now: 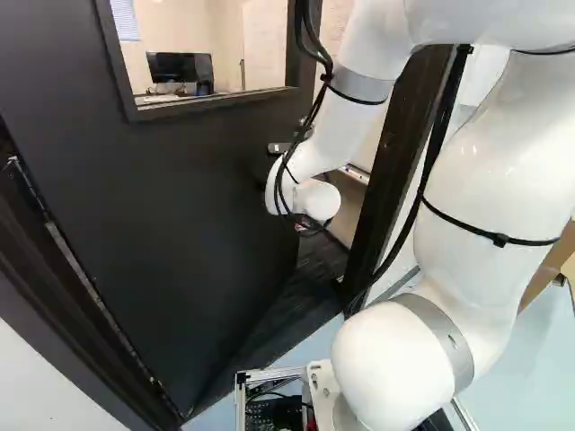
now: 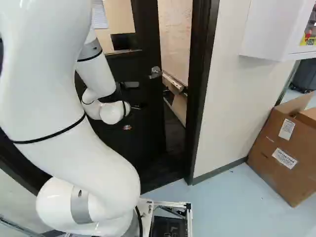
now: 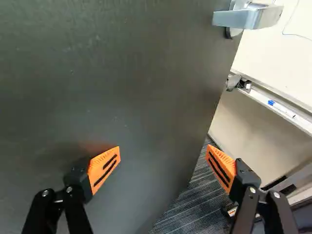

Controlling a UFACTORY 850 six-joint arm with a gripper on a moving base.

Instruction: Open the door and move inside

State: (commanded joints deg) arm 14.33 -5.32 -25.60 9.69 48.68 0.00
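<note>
Door (image 3: 122, 73) stands upright and ajar, directly ahead of the gripper (image 3: 163, 160); its free edge is on the right, beside the gap to the doorframe (image 2: 200, 89). Gripper fingers are spread, pinching nothing. The handle (image 3: 243, 18) lies above and right of them. Judgement: the coming push must bear forward on the panel, left of that edge. Count: one door, one handle, one working arm (image 2: 96, 74), two fingers.

The door (image 3: 122, 97) has a matt, nearly smooth face, while its handle (image 3: 239, 18) is shiny metal. The arm (image 2: 44, 94) wears a smooth, glossy shell; the orange pads (image 3: 222, 165) are ridged and matt. The box (image 2: 284, 153) is plain cardboard, the carpet (image 3: 192, 207) ribbed cloth
</note>
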